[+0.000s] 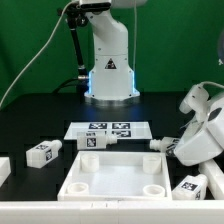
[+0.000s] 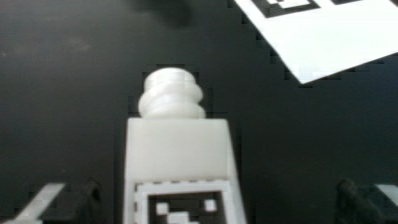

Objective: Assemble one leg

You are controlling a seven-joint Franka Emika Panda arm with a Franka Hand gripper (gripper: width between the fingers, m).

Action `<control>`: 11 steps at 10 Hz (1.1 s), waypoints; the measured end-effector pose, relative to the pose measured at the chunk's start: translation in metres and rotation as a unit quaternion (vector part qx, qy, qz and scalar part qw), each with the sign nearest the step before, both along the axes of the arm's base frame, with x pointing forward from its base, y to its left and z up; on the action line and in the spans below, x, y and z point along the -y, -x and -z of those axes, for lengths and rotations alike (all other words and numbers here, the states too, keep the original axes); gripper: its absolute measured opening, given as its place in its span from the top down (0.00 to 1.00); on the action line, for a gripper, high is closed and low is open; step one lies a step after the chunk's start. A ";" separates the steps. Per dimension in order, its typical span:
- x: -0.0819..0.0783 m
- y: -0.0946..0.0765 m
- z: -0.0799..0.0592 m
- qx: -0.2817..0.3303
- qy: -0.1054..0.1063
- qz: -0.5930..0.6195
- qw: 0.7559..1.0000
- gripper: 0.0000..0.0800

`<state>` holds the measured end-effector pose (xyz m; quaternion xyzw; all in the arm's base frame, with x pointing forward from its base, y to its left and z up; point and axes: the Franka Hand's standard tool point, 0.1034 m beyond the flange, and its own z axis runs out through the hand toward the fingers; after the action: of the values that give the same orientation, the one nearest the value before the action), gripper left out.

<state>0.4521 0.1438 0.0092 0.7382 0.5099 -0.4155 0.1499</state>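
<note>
Black table (image 1: pixel 30 115) carries the big white tray piece (image 1: pixel 112 180). Gripper (image 2: pixel 205 200) is spread wide and holds nothing, straddling the leg (image 2: pixel 178 150) at the exterior view's right of the tray piece. The leg's long axis runs straight ahead, centred in the gap, threaded end away.

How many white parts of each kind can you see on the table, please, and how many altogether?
Legs: 4, one at the exterior view's left, one at its right, one under the tool, one along the marker board.
Tray-like piece: 1
Marker board: 1
Unidentifiable white pieces: 2, cut off at the exterior view's left and right edges.
Total: 8
</note>
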 end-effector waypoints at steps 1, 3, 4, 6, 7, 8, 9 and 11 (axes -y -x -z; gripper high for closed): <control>0.001 0.000 0.000 -0.002 -0.001 -0.001 1.000 0.20; 0.001 -0.001 0.000 -0.003 -0.002 -0.002 1.000 0.42; 0.001 -0.002 0.000 -0.003 -0.002 -0.003 1.000 0.42; 0.003 -0.003 -0.001 -0.004 -0.003 -0.003 1.000 0.65; 0.005 -0.003 -0.006 -0.008 -0.001 -0.004 1.000 0.65; 0.007 -0.004 -0.021 -0.014 0.006 -0.005 1.000 0.65; 0.012 -0.005 -0.043 -0.023 0.013 -0.005 1.000 0.65; 0.024 -0.006 -0.078 -0.024 0.023 -0.002 0.999 0.65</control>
<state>0.4581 0.1201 0.0873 0.7234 0.5049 -0.4446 0.1554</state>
